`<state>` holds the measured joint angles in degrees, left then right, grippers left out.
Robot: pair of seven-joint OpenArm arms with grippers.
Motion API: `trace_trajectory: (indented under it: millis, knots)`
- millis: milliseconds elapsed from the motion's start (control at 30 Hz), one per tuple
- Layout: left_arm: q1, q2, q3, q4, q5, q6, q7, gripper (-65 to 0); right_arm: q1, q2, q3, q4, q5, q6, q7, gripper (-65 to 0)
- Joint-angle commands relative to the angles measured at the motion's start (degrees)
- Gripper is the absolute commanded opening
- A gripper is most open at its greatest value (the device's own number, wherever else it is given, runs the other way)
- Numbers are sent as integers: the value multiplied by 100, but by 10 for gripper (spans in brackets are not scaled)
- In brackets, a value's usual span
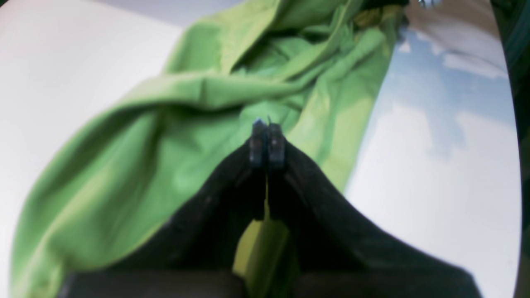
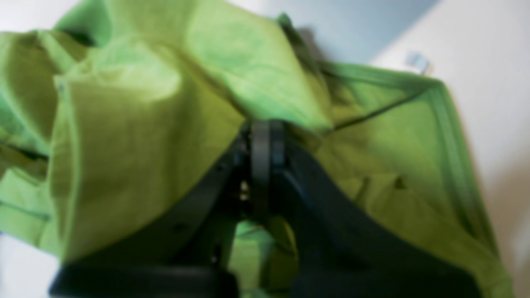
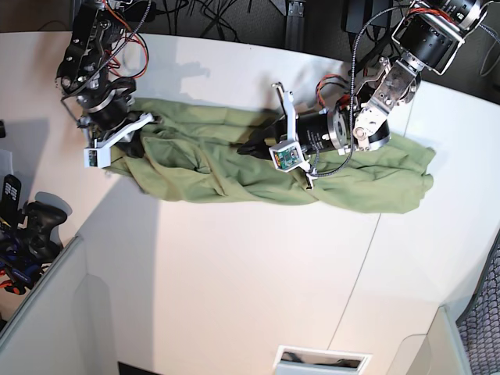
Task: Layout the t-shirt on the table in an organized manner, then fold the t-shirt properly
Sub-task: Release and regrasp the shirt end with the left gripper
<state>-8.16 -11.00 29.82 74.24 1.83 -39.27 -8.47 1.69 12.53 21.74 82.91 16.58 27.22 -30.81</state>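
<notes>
A black controller (image 3: 37, 219) lies beside the table (image 3: 234, 281), apart from the t-shirt (image 3: 195, 168).

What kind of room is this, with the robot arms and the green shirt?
Probably a robotics lab or workshop. Two robot arms work over a big white table, tangled cables hang behind it, and a game controller sits off to the side.

One t-shirt (image 3: 234, 172), one table (image 3: 234, 289), two claws (image 3: 254, 147) (image 3: 137, 139).

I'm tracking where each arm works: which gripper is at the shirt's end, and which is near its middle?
The right gripper is at the t-shirt's end, on the base view's left; the left gripper is near the bunched middle.
</notes>
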Motion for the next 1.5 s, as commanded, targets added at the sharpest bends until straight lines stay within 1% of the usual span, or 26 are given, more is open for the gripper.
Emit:
trace_trajectory:
  millis: [0, 33, 100, 200, 267, 333, 400, 433, 500, 600, 633, 667, 733, 767, 867, 967, 1100, 1233, 1333, 1467]
  knots:
    - [-66, -68, -28, 284, -109, -73, -153, -650, 52, 81, 22, 105, 76, 9, 146, -650]
    - [-4, -153, -28, 457, -109, -73, -131, -650, 37, 81, 22, 105, 76, 9, 144, -650]
    - [81, -297, -85, 782, -114, -73, 94, -650, 33, 79, 22, 107, 81, 9, 142, -650]
    - [105, -448, -407, 1099, -186, -7, 466, -650, 28, 79, 42, 236, 256, 11, 140, -650]
    - [105, -546, -778, 1193, -490, 90, 535, -650, -28, 76, 98, 520, 442, 17, 122, -650]
    - [105, -660, -1200, 1217, -903, 83, 538, -650, -131, 74, 192, 999, 588, 20, 98, -650]
    - [103, -796, -1563, 1217, -1252, 76, 625, -650, -177, 76, 299, 1519, 595, 22, -42, -650]
    - [103, -855, -1696, 1217, -1414, 61, 708, -640, -177, 79, 352, 1738, 597, 20, -155, -650]
    - [103, -968, -1884, 1217, -1681, 61, 944, -544, -170, 79, 393, 2015, 595, 20, -127, -650]
    - [105, -1115, -2022, 1202, -1803, 66, 1152, -449, -22, 31, 389, 1937, 586, 22, 227, -650]
    - [105, -1165, -2050, 1178, -1847, 96, 1165, -422, 92, -9, 389, 1808, 549, 22, 240, -650]
    - [103, -1211, -2087, 1132, -2028, 157, 1296, -388, 227, -63, 380, 1631, 476, 22, 234, -650]
    - [85, -1235, -2194, 1040, -2452, 275, 1690, -320, 459, -118, 291, 1134, 328, 24, 229, -650]
    - [85, -1233, -2267, 997, -2573, 315, 1825, -302, 531, -114, 205, 839, 275, 22, 227, -650]
    - [87, -1213, -2529, 833, -2870, 367, 2159, -301, 588, -114, -83, 48, 2, 22, 227, -650]
    - [87, -1185, -2909, 643, -3204, 365, 2507, -301, 435, -111, -289, -409, -238, 22, 234, -650]
    - [87, -1202, -3447, 278, -3672, 345, 2898, -293, 162, -109, -293, -470, -260, 17, 256, -650]
    - [219, -1307, -3880, 59, -3967, 345, 2933, -248, 129, -103, -284, -472, -385, 20, 229, -650]
    - [367, -1386, -4282, 59, -4199, 245, 2938, -244, 131, -83, -284, -472, -398, 20, 229, -650]
    - [535, -1528, -4583, 59, -4511, 214, 3189, -244, 131, -83, -284, -472, -398, 20, 203, -650]
